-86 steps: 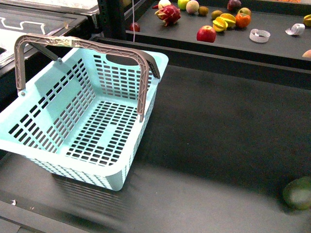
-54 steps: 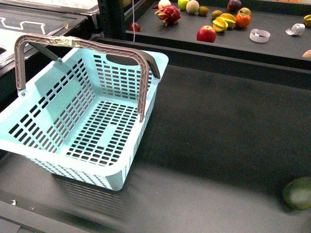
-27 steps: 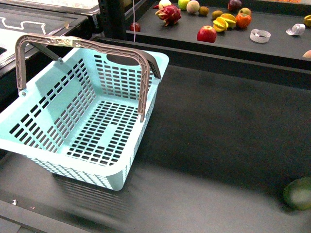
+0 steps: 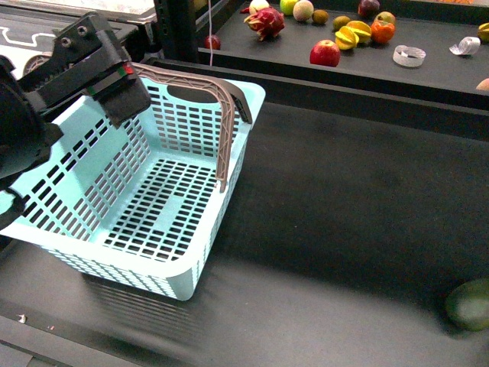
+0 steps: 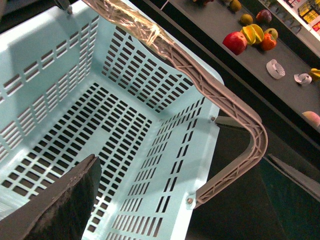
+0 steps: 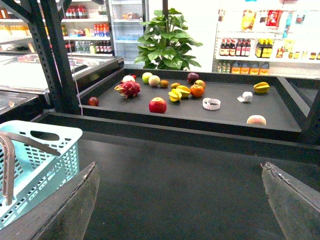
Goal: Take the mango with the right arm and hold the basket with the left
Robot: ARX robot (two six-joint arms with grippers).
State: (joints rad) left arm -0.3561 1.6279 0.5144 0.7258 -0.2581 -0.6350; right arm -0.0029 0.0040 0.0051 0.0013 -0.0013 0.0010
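Spread left gripper (image 4: 113, 86) hides basket (image 4: 84, 195) handle (image 4: 223, 115) (right gripper (image 6: 179, 200) spread too); green fruit (image 4: 467, 304) apart.

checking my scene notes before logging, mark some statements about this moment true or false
The basket is empty. True.
The right tool is shut on a fruit. False: it is open, holding nothing.
The left tool is above the basket, by its handle. True.
The red apple lies in the basket. False: it is on the shelf behind.
The dark green fruit touches the basket. False: it lies far off to the right.
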